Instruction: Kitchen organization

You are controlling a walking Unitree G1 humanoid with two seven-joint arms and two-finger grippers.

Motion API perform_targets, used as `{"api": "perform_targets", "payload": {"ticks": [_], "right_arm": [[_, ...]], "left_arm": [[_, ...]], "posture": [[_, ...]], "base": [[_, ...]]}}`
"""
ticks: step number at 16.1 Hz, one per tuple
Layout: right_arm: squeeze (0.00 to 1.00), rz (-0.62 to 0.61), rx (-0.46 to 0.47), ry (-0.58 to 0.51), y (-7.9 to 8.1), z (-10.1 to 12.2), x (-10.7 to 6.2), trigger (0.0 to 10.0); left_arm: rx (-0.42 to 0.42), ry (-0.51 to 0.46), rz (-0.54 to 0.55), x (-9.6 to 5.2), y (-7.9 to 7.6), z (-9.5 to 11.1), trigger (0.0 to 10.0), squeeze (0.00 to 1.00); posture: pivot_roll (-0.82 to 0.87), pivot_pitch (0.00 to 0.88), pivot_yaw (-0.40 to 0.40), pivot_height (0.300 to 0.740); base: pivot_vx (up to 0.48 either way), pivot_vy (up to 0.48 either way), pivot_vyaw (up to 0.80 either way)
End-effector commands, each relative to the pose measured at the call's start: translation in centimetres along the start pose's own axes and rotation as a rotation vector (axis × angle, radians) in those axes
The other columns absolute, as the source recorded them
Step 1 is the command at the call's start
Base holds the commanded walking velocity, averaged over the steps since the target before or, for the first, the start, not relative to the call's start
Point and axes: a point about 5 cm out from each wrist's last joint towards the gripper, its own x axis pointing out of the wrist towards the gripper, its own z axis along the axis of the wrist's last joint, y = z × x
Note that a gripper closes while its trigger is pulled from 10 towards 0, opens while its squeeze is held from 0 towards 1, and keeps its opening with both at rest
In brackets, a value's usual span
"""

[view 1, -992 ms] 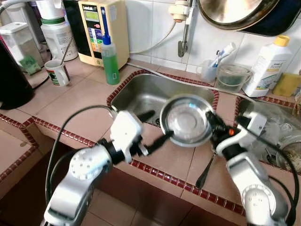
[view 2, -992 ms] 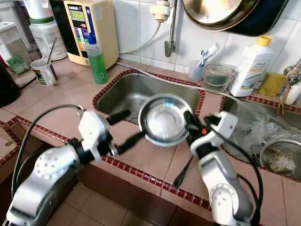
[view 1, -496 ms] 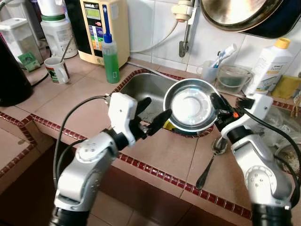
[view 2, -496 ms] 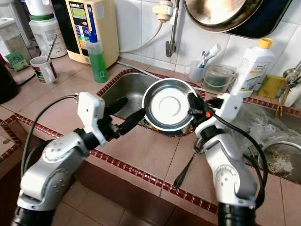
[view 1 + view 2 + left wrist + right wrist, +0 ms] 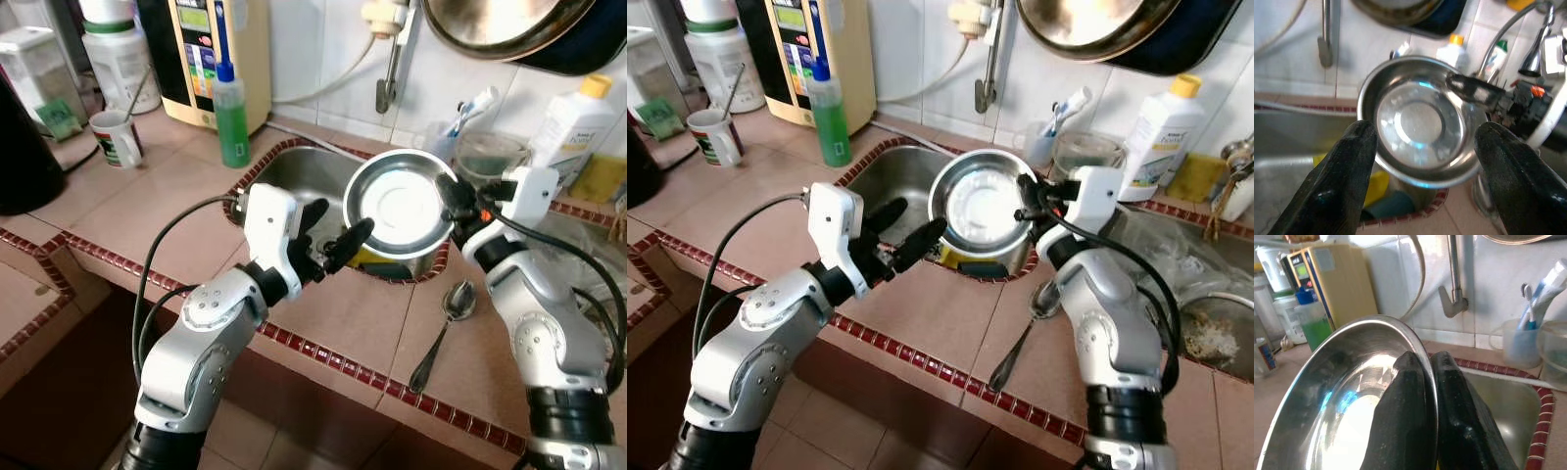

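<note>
- 2 silver arms reach over a tiled counter (image 5: 147,206) edged in dark red; at its far left stand a mug (image 5: 116,140) with a spoon in it and, nearer the sink, a green soap bottle (image 5: 231,119) in front of a cream wall appliance (image 5: 220,54)
- the left gripper (image 5: 331,227) hangs over the near left part of the sink (image 5: 294,176); its 2 black fingers (image 5: 1347,181) are spread wide with nothing between them, pointing at the bowl
- the steel bowl (image 5: 400,204) is held tilted on edge above the sink's right side, its hollow facing the left gripper; a yellow and a dark object lie in the sink beneath it
- the right gripper (image 5: 1432,382) pinches the bowl's rim, 1 finger inside and 1 outside, closed tight on the metal
- a spoon (image 5: 441,328) lies on the counter just right of the sink, below the right arm; a white bottle (image 5: 568,122) with a yellow cap stands by the wall at far right; a large pan (image 5: 509,24) hangs above
</note>
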Motion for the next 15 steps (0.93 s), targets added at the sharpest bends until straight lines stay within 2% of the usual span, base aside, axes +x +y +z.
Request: {"api": "perform_targets", "payload": {"ticks": [1, 4, 7, 15], "right_arm": [[0.00, 0.007, -0.033, -0.016, -0.2, 0.7, 0.6, 10.0], [0.00, 0.013, -0.047, -0.016, -0.5, 1.1, 1.5, 10.0], [0.00, 0.030, -0.074, -0.018, -0.7, 1.9, 2.9, 10.0], [0.00, 0.023, -0.099, 0.012, -2.2, 3.4, 5.8, 10.0]], "left_arm": [[0.001, 0.003, -0.001, -0.2, -0.1, 0.5, 10.0, 0.00], [0.003, 0.006, -0.001, -0.7, -0.3, 0.9, 10.0, 0.00], [-0.024, 0.024, -0.051, -1.6, -1.6, 1.4, 10.0, 0.00], [-0.049, 0.096, -0.115, -3.2, -3.2, 1.8, 10.0, 0.00]], "posture": [[-0.06, 0.117, -0.002, 0.740], [-0.05, 0.167, 0.003, 0.740], [-0.04, 0.226, 0.008, 0.740], [-0.02, 0.332, 0.021, 0.740]], "base": [[0.000, 0.000, 0.00], [0.000, 0.000, 0.00], [0.000, 0.000, 0.00], [0.000, 0.000, 0.00]]}}
